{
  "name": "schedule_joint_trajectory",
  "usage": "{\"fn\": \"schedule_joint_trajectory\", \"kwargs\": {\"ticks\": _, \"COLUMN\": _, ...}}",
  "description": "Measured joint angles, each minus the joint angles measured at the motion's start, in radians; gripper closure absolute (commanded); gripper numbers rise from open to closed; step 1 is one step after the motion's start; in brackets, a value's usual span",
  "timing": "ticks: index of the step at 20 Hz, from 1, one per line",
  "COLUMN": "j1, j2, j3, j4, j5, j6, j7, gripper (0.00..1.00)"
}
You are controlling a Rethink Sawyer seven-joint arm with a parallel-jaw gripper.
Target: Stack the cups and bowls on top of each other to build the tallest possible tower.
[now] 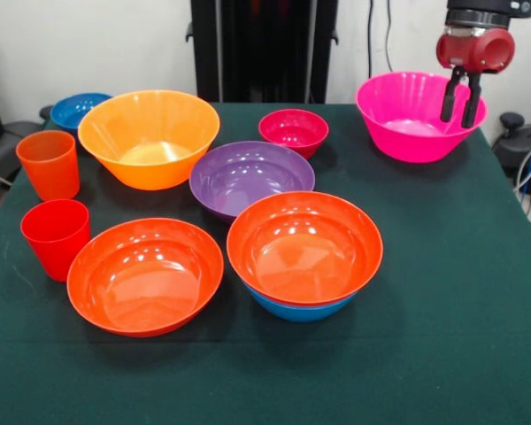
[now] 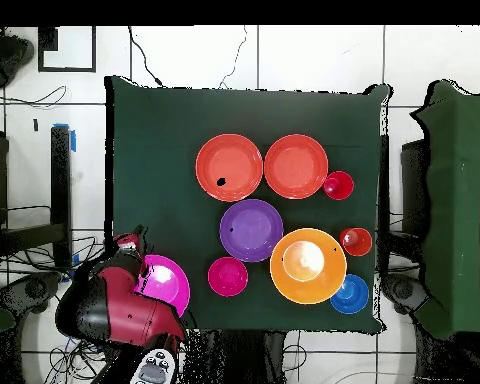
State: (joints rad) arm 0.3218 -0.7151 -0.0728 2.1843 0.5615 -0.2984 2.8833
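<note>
Near the desk's (image 1: 442,292) front edge stands the tower (image 1: 303,255): a red-orange bowl nested upright, mouth up, in the medium blue bowl (image 1: 298,310). Beyond it sits the purple bowl (image 1: 250,177). Farther off, the gripper (image 1: 460,99) hangs released, fingers parted, just in front of the pink bowl (image 1: 407,119).

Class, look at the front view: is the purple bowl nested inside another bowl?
No. The purple bowl sits alone on the green table, with nothing under or inside it.
</note>
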Motion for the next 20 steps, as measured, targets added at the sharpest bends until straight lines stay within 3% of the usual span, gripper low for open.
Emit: {"fn": "schedule_joint_trajectory", "kwargs": {"ticks": 20, "j1": -0.013, "j2": 0.085, "j3": 0.001, "j4": -0.001, "j5": -0.006, "j6": -0.005, "j7": 0.0, "gripper": 0.0}}
